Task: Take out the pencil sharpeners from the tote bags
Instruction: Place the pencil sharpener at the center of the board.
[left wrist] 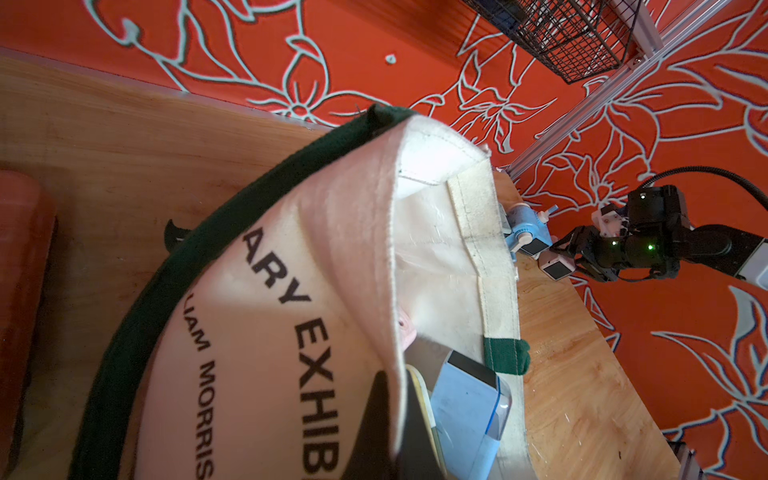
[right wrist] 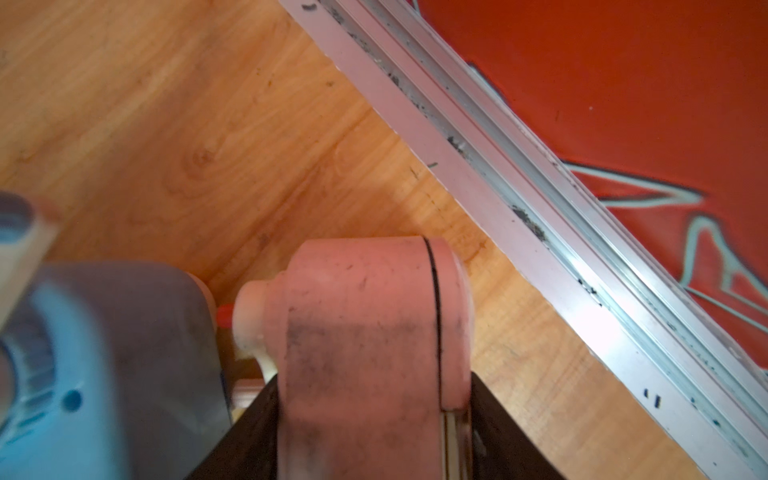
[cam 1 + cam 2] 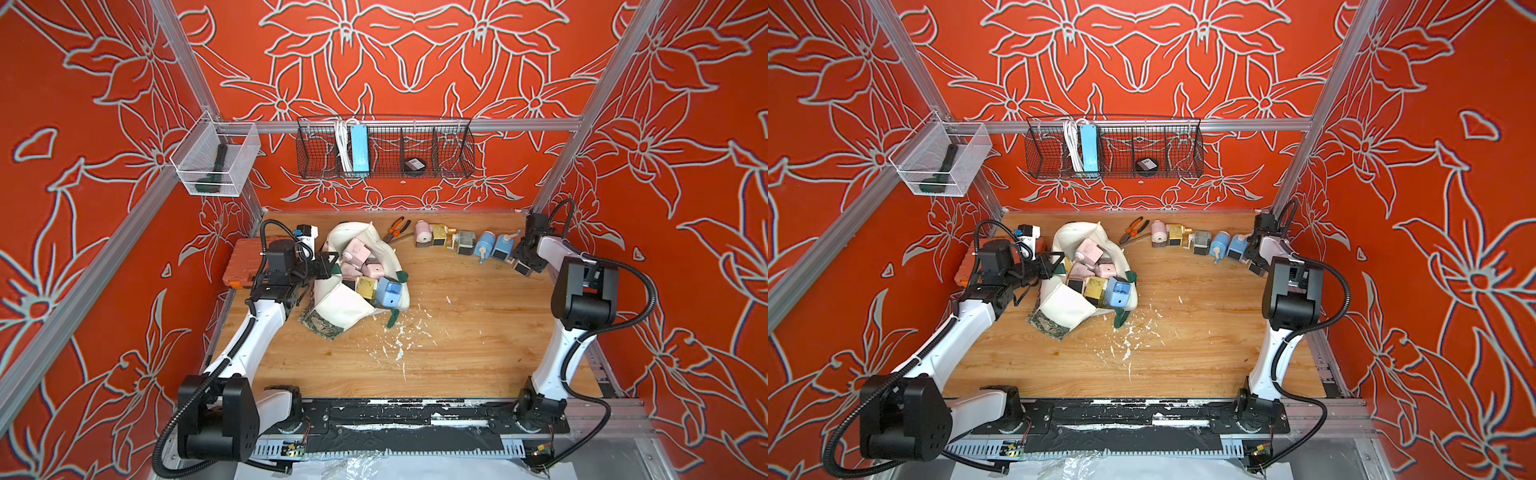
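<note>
Cream canvas tote bag (image 3: 345, 301) is pinched at its rim by the closed left fingers (image 1: 376, 419), while right fingers (image 2: 503, 440) clamp a pink plastic pencil sharpener (image 2: 361, 340) near the wooden worktop (image 3: 457, 332) edge.

- The tote (image 3: 341, 302) lies left of centre on the tabletop (image 3: 457, 328), with sharpeners (image 3: 365, 268) heaped in it.
- The case (image 3: 243, 262) sits left of the tote, at the tabletop's left edge.
- The pliers (image 3: 397, 227) lie behind the tote, to its right.
- The row (image 3: 464, 242) of sharpeners runs along the back, right of the pliers.
- The left pincer (image 3: 330, 266) pinches the tote's left rim.
- The right pincer (image 3: 524, 266) grips the end sharpener (image 3: 523, 269) at the row's right end.
</note>
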`<act>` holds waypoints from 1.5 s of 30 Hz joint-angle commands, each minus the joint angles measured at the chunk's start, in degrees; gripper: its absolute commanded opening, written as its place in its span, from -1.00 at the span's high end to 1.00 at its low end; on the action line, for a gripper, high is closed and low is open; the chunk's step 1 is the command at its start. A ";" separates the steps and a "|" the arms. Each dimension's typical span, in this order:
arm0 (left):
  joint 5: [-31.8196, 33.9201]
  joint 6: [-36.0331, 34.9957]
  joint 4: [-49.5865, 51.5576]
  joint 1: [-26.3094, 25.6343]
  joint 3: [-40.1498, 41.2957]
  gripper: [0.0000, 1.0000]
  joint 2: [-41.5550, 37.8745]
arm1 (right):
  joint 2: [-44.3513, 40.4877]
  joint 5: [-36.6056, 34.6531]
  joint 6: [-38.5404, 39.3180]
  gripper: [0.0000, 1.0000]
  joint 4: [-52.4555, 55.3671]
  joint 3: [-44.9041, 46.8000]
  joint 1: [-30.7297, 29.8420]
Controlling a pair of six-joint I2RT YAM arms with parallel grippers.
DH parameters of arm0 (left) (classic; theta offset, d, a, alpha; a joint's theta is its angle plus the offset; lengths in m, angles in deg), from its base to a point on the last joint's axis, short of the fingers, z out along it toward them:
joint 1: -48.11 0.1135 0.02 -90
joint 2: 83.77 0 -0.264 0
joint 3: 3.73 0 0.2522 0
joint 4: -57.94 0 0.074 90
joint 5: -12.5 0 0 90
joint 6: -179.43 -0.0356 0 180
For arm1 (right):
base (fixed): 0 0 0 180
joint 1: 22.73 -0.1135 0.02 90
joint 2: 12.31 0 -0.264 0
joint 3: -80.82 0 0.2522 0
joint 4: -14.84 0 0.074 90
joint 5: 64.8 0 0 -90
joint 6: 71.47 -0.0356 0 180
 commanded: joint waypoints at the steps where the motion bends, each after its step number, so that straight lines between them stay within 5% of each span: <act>1: -1.45 -0.45 -0.35 -0.77 -1.50 1.00 0.44 | 1.18 1.68 1.20 -0.09 1.67 -0.97 -0.69; 14: -1.30 -0.44 -0.35 -0.86 -1.39 1.00 1.13 | -8.63 -2.29 -3.54 -0.52 3.93 4.10 -1.40; 21: -1.85 -0.02 -0.79 -0.81 -1.33 1.00 0.67 | -21.19 0.42 -3.30 -0.47 5.16 10.74 -1.91; 35: -1.53 0.18 -1.12 -1.12 -1.16 1.00 -0.59 | -70.42 17.85 1.96 -0.31 1.97 39.15 -15.94; 45: -1.06 0.17 -1.76 -1.20 -0.37 1.00 -0.45 | -77.04 21.80 2.20 -0.27 10.72 39.04 -16.16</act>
